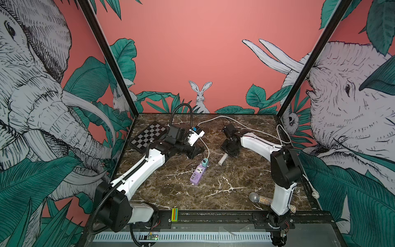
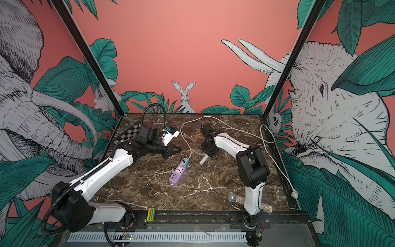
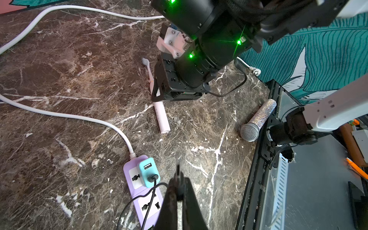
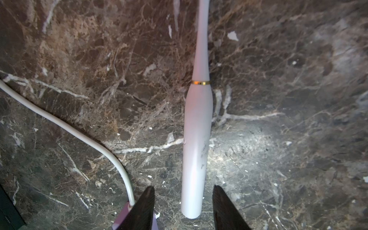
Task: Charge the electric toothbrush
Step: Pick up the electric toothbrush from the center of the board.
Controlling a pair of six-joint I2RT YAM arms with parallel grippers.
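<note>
While one toothbrush [image 4: 196, 139] lies flat on the table [image 4: 278, 99], the right gripper [image 4: 183, 196] stands open astride its handle end, clear of it. The left gripper [image 3: 179, 187] is closed on one cable plug [image 3: 178, 171] near one power strip [image 3: 129, 172].

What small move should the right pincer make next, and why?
Probably it should lower and close on the electric toothbrush near its thick end. The right pincer is open, one finger on each side of that end. The toothbrush lies flat on the table. The left pincer is shut on the black charging plug, so a steadied handle seems needed.
</note>
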